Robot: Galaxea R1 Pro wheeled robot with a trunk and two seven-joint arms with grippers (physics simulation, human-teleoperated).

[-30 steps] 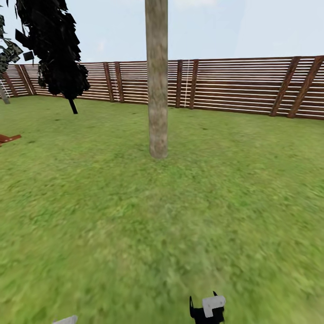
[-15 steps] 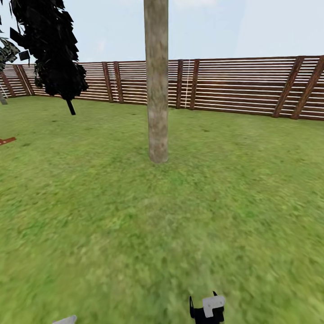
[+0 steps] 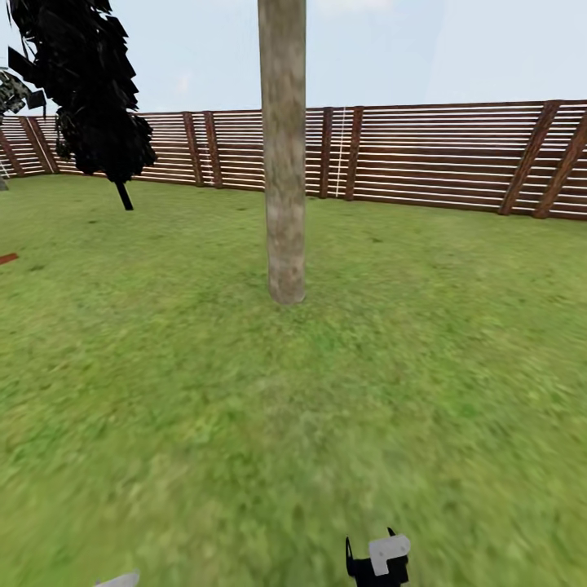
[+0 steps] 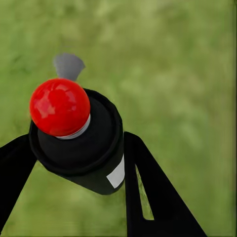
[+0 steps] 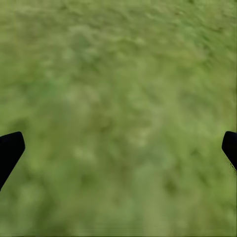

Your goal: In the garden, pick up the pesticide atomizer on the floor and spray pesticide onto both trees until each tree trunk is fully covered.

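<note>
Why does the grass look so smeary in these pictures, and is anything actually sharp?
Head view: the lawn blurs toward the near edge, while the tree trunk and fence stay fairly crisp under flat, shadowless light. Left wrist view: the atomizer with its glossy red cap is sharp against soft grass. Right wrist view: grass is uniformly blurred between the dark fingers.

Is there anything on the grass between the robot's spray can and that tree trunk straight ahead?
Nothing visible. In the head view only open lawn lies before the tree trunk. The black conifer stands off to the left, and the wooden fence is behind. The left gripper holds the pesticide atomizer.
</note>
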